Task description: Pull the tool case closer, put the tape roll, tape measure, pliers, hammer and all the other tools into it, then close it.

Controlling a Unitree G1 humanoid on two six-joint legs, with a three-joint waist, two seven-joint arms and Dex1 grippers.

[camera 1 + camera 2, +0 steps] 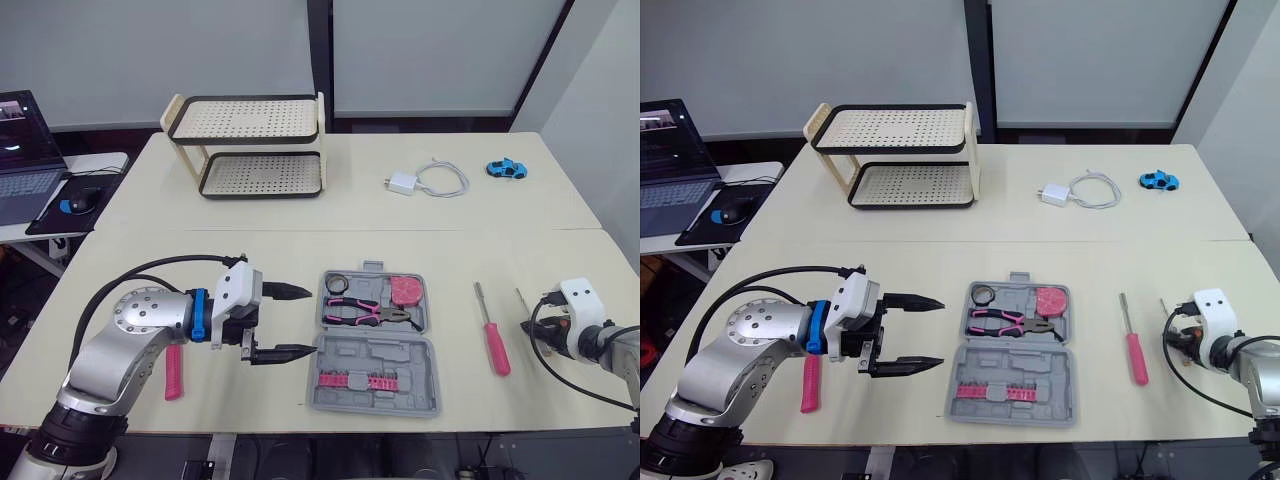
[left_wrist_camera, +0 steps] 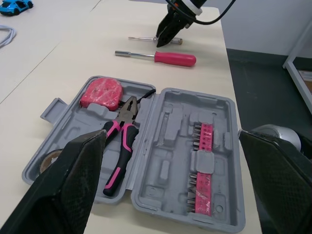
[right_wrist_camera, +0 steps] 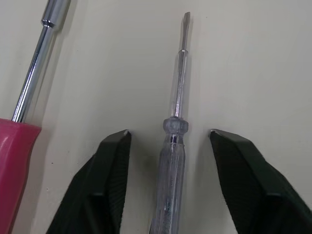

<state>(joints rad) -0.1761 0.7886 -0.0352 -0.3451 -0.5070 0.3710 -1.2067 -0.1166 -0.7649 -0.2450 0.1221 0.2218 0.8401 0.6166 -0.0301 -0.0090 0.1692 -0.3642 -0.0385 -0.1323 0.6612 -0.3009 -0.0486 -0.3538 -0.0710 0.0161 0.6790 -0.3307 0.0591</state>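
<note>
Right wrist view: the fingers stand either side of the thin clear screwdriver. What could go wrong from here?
The clear screwdriver lies flat on the table, so it may slip or roll from the right gripper. The pink screwdriver lies close beside it and may get knocked. The open left gripper hangs beside the tool case and may shove it.

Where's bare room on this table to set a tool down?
Bare tabletop lies between the tool case and the pink screwdriver, and between the case and the rack. Crowded: left of the case by the open left gripper, and around the open right gripper astride the clear-handled screwdriver.
</note>
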